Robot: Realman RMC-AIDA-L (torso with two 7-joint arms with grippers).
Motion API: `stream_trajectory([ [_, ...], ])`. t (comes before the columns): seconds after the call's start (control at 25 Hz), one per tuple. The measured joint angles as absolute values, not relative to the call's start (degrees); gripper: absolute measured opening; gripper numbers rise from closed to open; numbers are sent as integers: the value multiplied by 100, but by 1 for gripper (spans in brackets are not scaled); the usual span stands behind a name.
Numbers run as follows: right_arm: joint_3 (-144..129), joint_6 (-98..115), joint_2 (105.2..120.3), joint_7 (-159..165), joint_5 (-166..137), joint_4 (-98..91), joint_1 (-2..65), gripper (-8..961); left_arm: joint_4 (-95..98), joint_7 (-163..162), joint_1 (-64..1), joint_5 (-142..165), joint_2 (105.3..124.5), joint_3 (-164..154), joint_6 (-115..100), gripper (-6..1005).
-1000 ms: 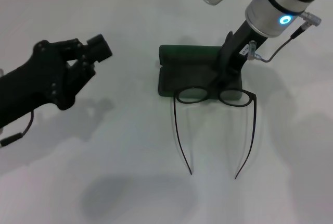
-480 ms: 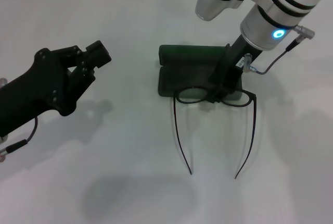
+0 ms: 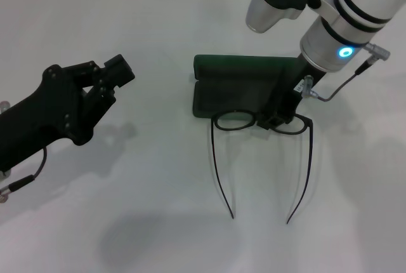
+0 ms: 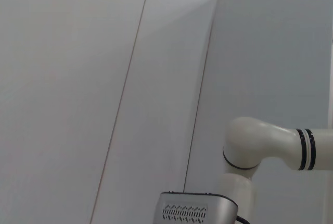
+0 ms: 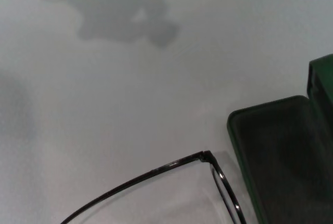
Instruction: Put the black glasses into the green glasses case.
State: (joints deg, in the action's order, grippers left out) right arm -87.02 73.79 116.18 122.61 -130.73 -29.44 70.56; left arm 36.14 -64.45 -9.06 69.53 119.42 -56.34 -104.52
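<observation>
Jaws on the right gripper (image 3: 277, 119) were down at the bridge of the black glasses (image 3: 261, 122), but from the head view I could not tell whether they were closed on the frame or merely beside it, since the black fingers merged with the black rim. Jaws on the left gripper (image 3: 109, 73) I could not judge either; that unit hung above the white table (image 3: 146, 209) on my left side, well apart from the work. I observed the glasses with their front frame lying along the near edge of the green glasses case (image 3: 238, 89), the two lenses side by side and both temple arms unfolded, running from the frame toward me across the table surface. I recorded the case as open, with its dark inner tray flat on the table and its green lid standing up along the far side. The right arm reached in from the far right, its black wrist section crossing over the right portion of the tray. In the right wrist view I saw one hinge corner of the glasses (image 5: 207, 157) with a temple arm extending away from it, just beside a rounded corner of the case (image 5: 281, 151). The left wrist view showed only wall panels and part of the right arm.
</observation>
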Motion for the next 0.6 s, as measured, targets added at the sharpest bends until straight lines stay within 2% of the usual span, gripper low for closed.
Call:
stream_trajectory([
  [0.4, -8718, 7353, 11619, 12250, -12885, -3088, 6780, 222, 3599, -6416, -937, 6954, 11944, -5654, -10465, 59],
  [0.6, -8708, 7373, 11618, 12235, -12869, -3266, 6605, 179, 3569, -6416, -933, 6996, 11944, -5662, -10467, 59],
])
